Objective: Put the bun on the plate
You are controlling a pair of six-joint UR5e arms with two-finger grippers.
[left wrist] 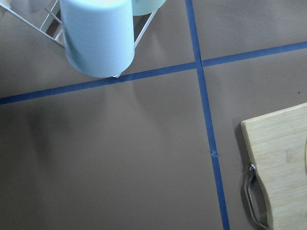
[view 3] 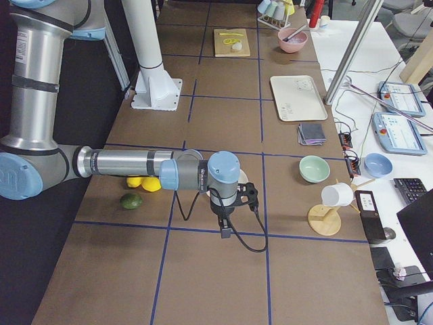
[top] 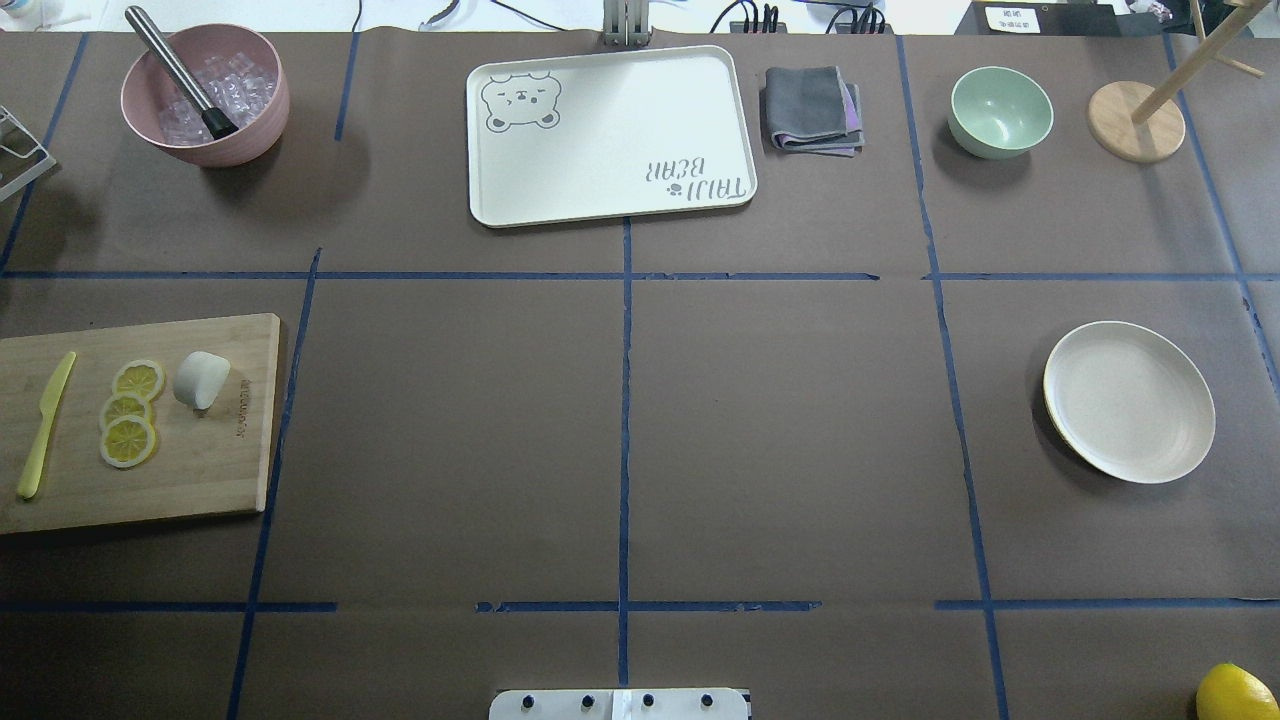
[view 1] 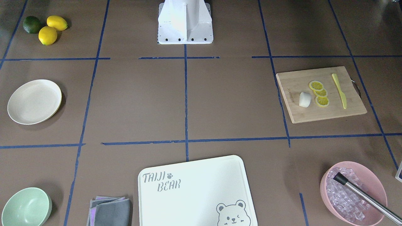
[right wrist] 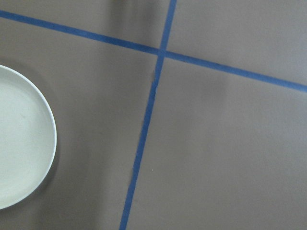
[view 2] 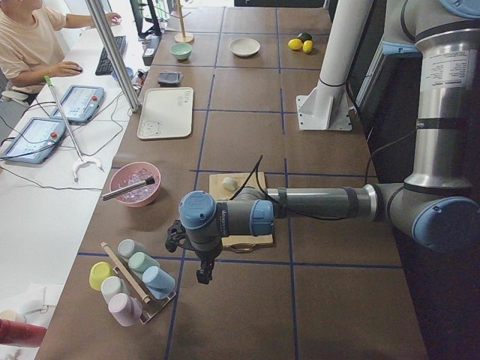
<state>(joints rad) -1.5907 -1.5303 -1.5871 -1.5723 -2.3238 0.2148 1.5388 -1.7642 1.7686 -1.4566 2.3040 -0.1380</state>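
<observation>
The white bun (view 1: 304, 99) (top: 201, 379) lies on a wooden cutting board (top: 200, 460) beside three lemon slices (top: 128, 410). The cream plate (view 1: 34, 101) (top: 1129, 401) sits bare at the table's other end, and its rim shows in the right wrist view (right wrist: 48, 129). Neither gripper appears in the overhead or front views. In the left side view my left gripper (view 2: 201, 274) hangs past the board's end, near a cup rack. My right gripper (view 3: 225, 233) points down beside the plate. I cannot tell whether either is open or shut.
A yellow knife (top: 45, 425) lies on the board. Along the far edge stand a pink ice bowl (top: 205, 95), the bear-printed board (top: 610, 135), a grey cloth (top: 812, 108), a green bowl (top: 1000, 112) and a wooden mug stand (top: 1137, 122). Lemons and a lime (view 1: 44, 28) lie near the robot.
</observation>
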